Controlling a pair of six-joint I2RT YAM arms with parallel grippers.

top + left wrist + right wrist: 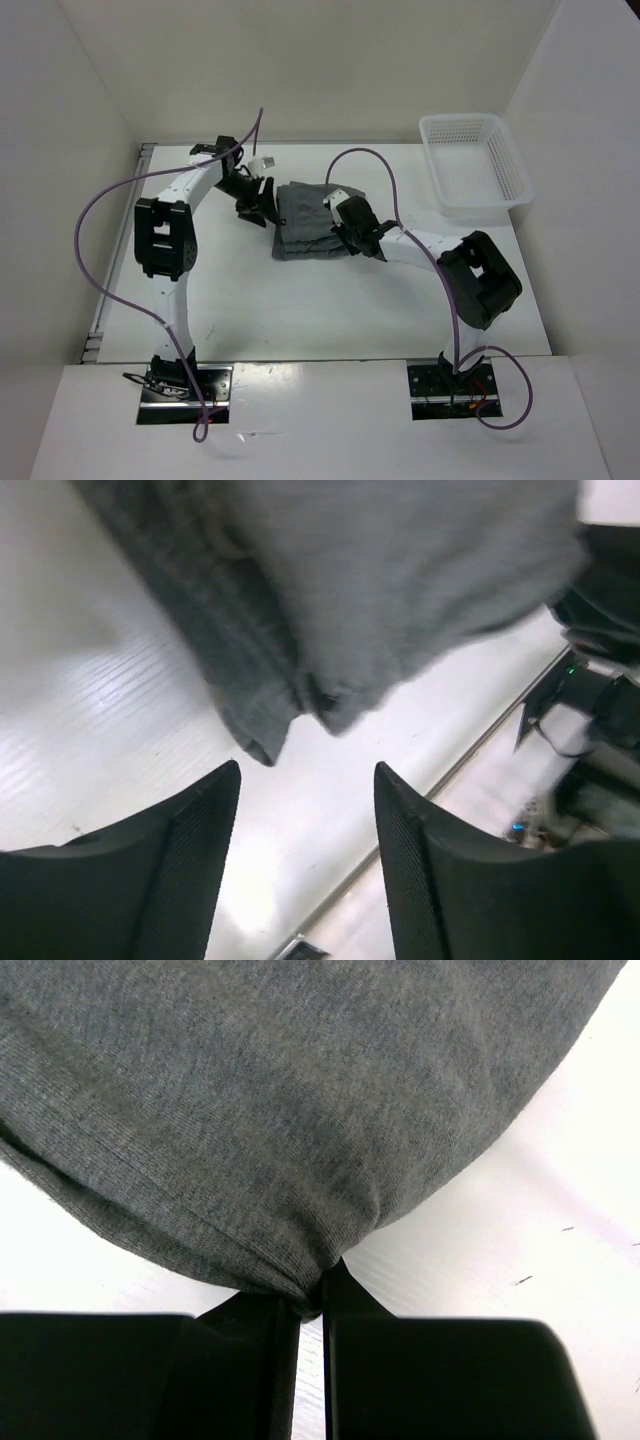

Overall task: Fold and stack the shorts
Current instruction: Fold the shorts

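Note:
The grey shorts [303, 222] lie folded into a compact bundle in the middle of the white table. My left gripper [262, 206] hovers at their left edge; in the left wrist view it [307, 780] is open, with only bare table between its fingers and the shorts' hem [262, 742] just beyond the tips. My right gripper [341, 226] sits at the bundle's right side. In the right wrist view it [311, 1298] is shut, pinching a bunched fold of the shorts [280, 1100].
A white mesh basket [480, 205] stands at the back right of the table. Purple cables arc over both arms. White walls enclose the table on the left, the back and the right. The right arm's base area [590, 700] shows in the left wrist view.

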